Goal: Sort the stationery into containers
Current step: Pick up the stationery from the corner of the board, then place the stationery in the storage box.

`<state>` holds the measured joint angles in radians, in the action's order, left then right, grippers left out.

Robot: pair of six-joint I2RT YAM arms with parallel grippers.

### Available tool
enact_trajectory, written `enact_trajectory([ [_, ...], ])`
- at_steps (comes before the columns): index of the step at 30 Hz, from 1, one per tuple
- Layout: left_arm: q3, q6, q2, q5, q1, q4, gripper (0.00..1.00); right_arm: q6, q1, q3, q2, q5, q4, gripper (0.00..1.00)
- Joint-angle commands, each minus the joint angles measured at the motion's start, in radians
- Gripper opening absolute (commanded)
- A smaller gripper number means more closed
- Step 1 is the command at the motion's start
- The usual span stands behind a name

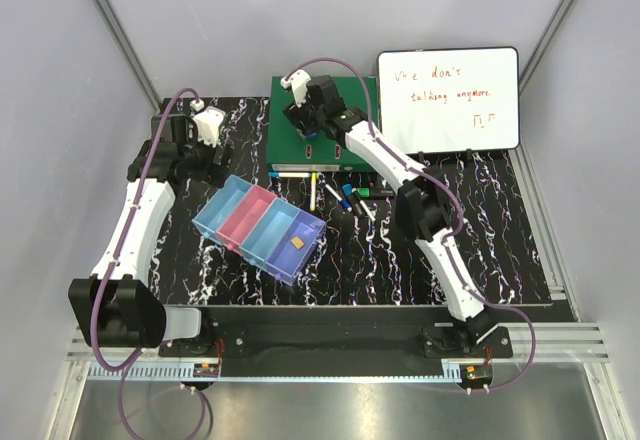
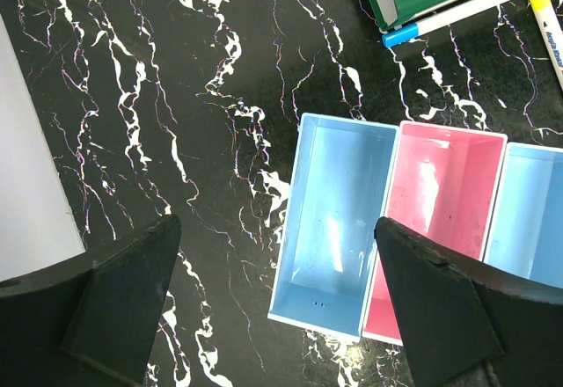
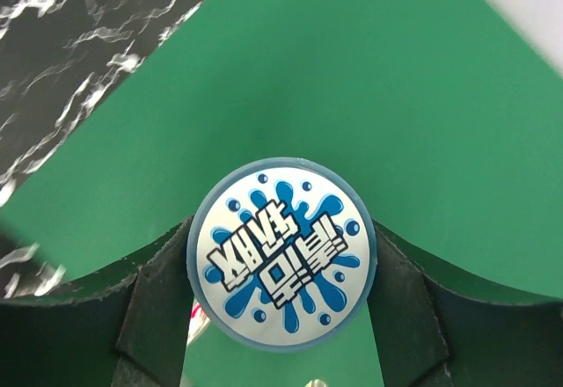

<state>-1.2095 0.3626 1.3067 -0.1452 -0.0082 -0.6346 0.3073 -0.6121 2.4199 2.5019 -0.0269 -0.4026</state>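
Note:
My right gripper point(image 3: 281, 268) is shut on the round blue-and-white tin point(image 3: 281, 253) and holds it over the green binder point(image 3: 352, 97); in the top view it point(image 1: 305, 120) is over the binder's left part. Several markers and pens point(image 1: 345, 195) lie on the table in front of the binder. The row of four bins point(image 1: 260, 228) stands at centre left. My left gripper point(image 2: 274, 229) is open and empty above the table, beside the end light blue bin point(image 2: 339, 220) and the pink bin point(image 2: 444, 185).
A whiteboard point(image 1: 450, 98) with red writing leans at the back right. A white marker with a blue cap point(image 2: 457, 9) and a yellow marker point(image 2: 545, 18) lie by the binder's edge. A small tan thing point(image 1: 298, 245) lies in the purple-blue bin.

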Motion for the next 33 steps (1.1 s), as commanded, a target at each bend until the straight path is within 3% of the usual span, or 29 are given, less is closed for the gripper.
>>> enact_trajectory([
  [1,-0.012,0.006,0.003,0.007,0.005,0.029,0.99,-0.007,0.0,-0.131,-0.25,0.09,0.036,0.18],
  [9,-0.004,0.006,0.005,0.01,0.005,0.029,0.99,0.036,-0.057,-0.473,-0.515,0.136,0.021,0.14],
  [17,0.002,0.019,0.005,0.029,0.005,0.026,0.99,0.151,-0.196,-0.818,-0.705,0.163,0.021,0.13],
  [33,0.019,0.044,-0.029,0.044,0.005,0.009,0.99,0.161,-0.403,-0.999,-0.77,0.179,0.079,0.09],
])
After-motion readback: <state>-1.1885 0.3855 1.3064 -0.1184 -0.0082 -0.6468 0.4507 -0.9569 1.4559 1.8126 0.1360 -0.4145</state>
